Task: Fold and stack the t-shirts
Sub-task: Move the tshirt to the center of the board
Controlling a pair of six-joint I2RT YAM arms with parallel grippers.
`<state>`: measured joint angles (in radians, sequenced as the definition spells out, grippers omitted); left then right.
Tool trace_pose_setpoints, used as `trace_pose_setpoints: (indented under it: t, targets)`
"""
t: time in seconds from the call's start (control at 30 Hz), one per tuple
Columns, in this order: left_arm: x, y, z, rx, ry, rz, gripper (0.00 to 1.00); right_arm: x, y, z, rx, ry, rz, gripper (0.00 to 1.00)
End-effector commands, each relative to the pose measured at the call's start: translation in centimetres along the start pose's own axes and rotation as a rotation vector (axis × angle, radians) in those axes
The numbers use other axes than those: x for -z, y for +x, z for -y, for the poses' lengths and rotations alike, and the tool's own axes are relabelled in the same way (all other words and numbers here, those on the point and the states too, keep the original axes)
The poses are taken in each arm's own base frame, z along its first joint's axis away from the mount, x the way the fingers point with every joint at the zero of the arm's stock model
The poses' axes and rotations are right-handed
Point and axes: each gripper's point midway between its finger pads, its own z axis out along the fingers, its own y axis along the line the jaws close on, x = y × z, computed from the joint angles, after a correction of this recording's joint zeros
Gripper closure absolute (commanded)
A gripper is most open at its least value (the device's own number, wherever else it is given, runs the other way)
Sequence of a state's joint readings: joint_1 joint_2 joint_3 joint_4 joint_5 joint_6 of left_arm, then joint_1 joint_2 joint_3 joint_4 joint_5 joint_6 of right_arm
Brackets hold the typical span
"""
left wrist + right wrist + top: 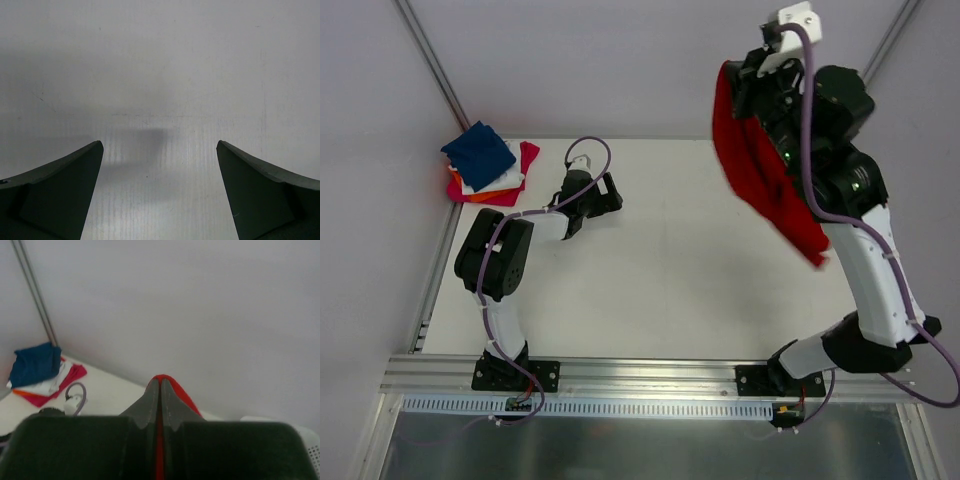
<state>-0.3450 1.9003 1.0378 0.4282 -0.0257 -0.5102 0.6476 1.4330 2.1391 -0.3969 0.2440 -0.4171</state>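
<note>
My right gripper (pixel 730 85) is raised high at the back right and is shut on the red t-shirt (pixel 760 170), which hangs down from it above the table. In the right wrist view the red cloth (pixel 182 392) is pinched between the closed fingers (pixel 170 400). A stack of folded t-shirts (pixel 488 165), navy blue on top, then white, orange and magenta, lies at the table's back left corner, and shows in the right wrist view (pixel 40 372). My left gripper (pixel 605 195) is open and empty, low over the bare table (pixel 160 100), to the right of the stack.
The white table (pixel 670 270) is ringed by pale walls and a metal rail at the near edge (pixel 650 375). A corner of a white mesh basket (pixel 307 437) shows at the right in the right wrist view.
</note>
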Motion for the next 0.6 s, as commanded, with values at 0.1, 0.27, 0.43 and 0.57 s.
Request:
trace_pose_setpoints:
  t: [0.1, 0.27, 0.43, 0.57]
  targets:
    - [-0.1, -1.0, 0.4, 0.010, 0.022, 0.019, 0.01, 1.0, -1.2, -1.6, -0.064, -0.099, -0.015, 0.27]
    - [-0.1, -0.8, 0.5, 0.010, 0.023, 0.015, 0.01, 2.0, -1.4, -0.7, -0.068, -0.061, 0.034, 0.01]
    - [-0.1, -0.9, 0.5, 0.010, 0.023, 0.016, 0.01, 2.2, -1.4, -0.3, -0.068, -0.047, 0.036, 0.00]
    - [-0.1, -0.9, 0.4, 0.010, 0.022, 0.016, 0.01, 2.0, -0.9, -0.1, -0.071, -0.042, 0.025, 0.00]
